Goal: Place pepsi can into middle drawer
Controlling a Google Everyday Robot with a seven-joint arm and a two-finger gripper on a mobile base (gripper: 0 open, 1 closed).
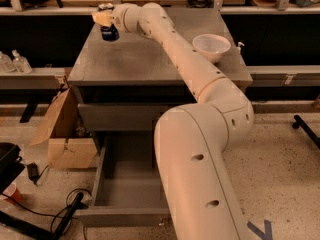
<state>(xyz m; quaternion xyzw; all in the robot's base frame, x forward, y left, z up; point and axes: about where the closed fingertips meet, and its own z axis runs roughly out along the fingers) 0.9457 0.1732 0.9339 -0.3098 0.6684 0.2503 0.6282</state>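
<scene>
The pepsi can (109, 33), blue with a silver top, is at the far left corner of the grey cabinet top (140, 59). My gripper (106, 20) reaches over that corner and its tan fingers (101, 18) are closed on the can's upper part, holding it upright just above the surface. The middle drawer (125, 184) is pulled out low at the cabinet's front, its deep tray open. My arm hides the tray's right part, and the knob shows just left of it.
A white bowl (211, 46) stands at the right of the cabinet top. A closed grey drawer front (117, 115) sits above the open tray. An open cardboard box (62, 134) stands left of the cabinet. Cables (55, 216) lie on the floor, and bottles (15, 61) stand on a left shelf.
</scene>
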